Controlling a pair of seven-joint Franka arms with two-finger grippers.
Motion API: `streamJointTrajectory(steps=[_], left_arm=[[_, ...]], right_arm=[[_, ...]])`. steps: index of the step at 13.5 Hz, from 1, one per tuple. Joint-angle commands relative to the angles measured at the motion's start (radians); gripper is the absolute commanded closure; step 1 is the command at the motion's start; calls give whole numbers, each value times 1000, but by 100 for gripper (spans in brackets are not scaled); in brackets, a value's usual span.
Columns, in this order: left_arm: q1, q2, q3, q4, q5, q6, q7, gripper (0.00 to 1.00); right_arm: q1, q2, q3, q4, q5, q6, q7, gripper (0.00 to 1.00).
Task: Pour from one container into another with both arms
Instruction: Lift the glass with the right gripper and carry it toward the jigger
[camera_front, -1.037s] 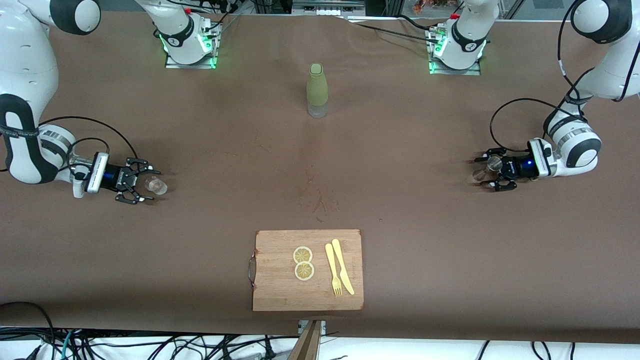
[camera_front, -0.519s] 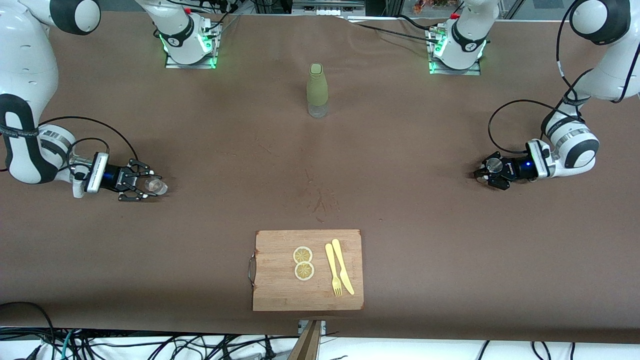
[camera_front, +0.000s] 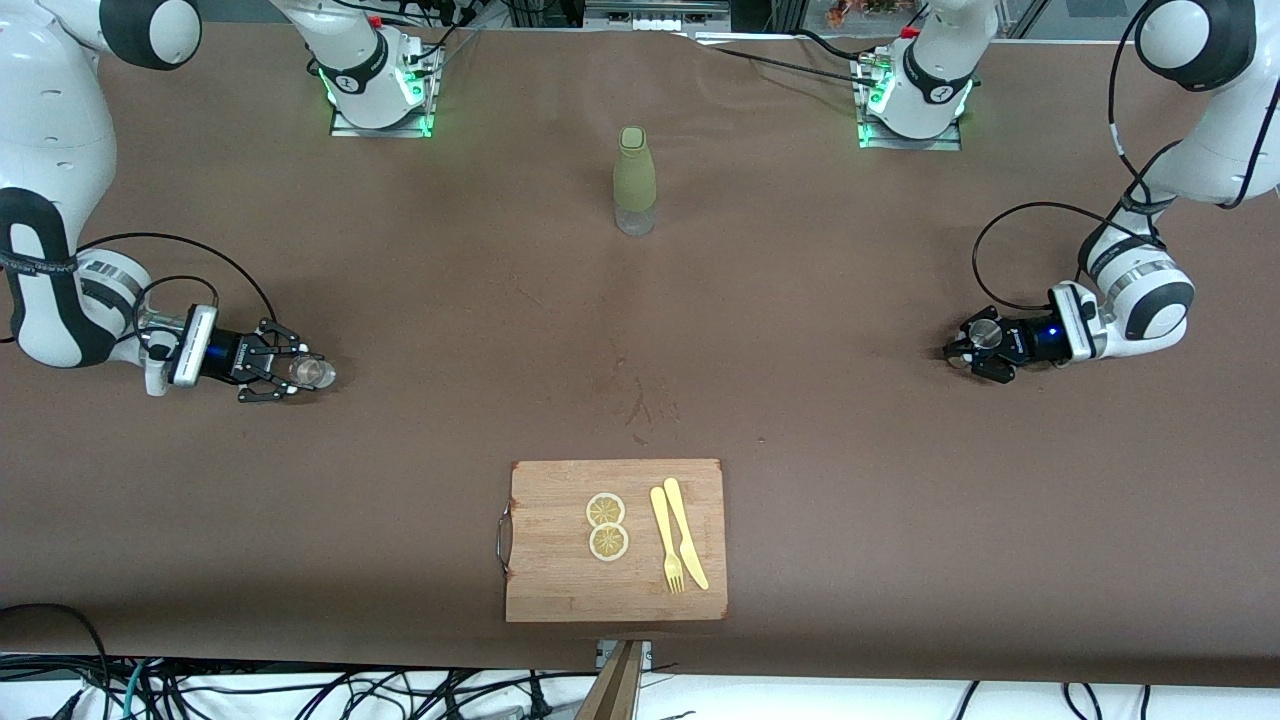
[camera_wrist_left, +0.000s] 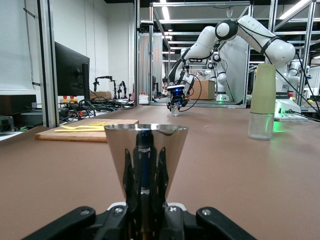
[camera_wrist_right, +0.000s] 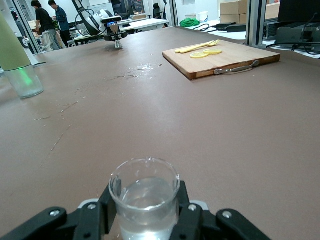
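The clear glass cup (camera_front: 314, 373) with clear liquid stands on the table at the right arm's end. My right gripper (camera_front: 290, 372) is shut on it, one finger pressed on each side of the cup (camera_wrist_right: 145, 197). The steel jigger (camera_front: 985, 332) is at the left arm's end, low at the table. My left gripper (camera_front: 972, 346) is shut on the jigger's narrow waist, and its upper cone (camera_wrist_left: 146, 147) rises upright in front of the left wrist camera. My left gripper's (camera_wrist_left: 145, 202) fingertips are hidden by the jigger.
A tall olive-green bottle (camera_front: 634, 180) stands mid-table near the bases. A wooden cutting board (camera_front: 615, 600) with two lemon slices (camera_front: 606, 526), a yellow fork and a knife (camera_front: 679, 548) lies near the front edge. Brown tabletop stretches between the two grippers.
Both grippers were open around their objects a second ago. The left fingers have shut on the jigger and the right fingers have shut on the glass cup. Neither arm has otherwise shifted much.
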Motion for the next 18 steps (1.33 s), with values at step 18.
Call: streamJointTrajectory(steps=[18], left_arm=[[-643,-93,15,-18,-606,250,-196,100]], right_arm=[[-14,-261,142,61,-199,43,415,67]])
